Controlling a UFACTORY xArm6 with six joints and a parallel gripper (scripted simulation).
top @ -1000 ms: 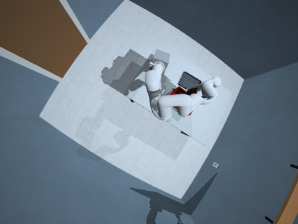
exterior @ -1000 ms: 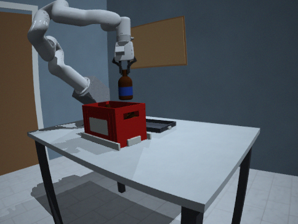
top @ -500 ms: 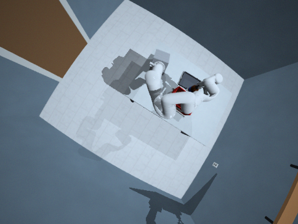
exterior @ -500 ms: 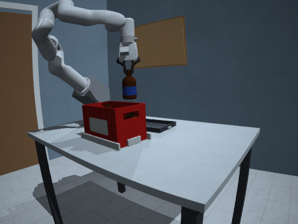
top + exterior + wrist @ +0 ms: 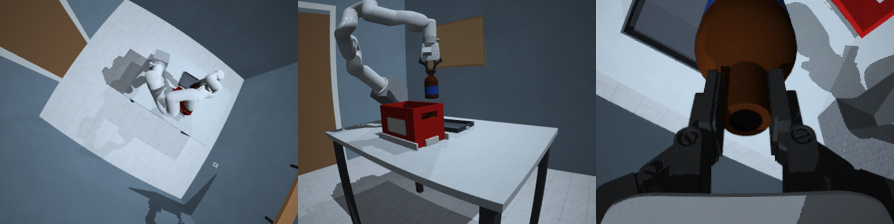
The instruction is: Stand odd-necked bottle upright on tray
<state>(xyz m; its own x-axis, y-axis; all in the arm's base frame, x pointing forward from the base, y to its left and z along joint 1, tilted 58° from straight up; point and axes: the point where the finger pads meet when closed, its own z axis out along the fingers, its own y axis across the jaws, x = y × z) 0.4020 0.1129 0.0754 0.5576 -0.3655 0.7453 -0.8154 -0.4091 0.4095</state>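
One brown bottle with a blue label [image 5: 431,87] [image 5: 746,47] hangs upright in the air from the xArm gripper [image 5: 431,71] [image 5: 745,88], whose two black fingers are partly closed on either side of its neck, gripping it just below the open mouth. The bottle's base is above the rim of the red crate [image 5: 428,127] [image 5: 186,112] [image 5: 868,17] in the exterior view, touching neither crate nor table [image 5: 483,148]. The crate stands level on the table, with pale low strips [image 5: 398,141] along its foot. Brown shapes show inside it, probably other bottles, though the walls and the arm hide too much to count them. Near the crate lies the dark shallow tray [image 5: 458,125] [image 5: 188,79] [image 5: 666,32], flat on the table; the visible part of its floor bears no bottle.
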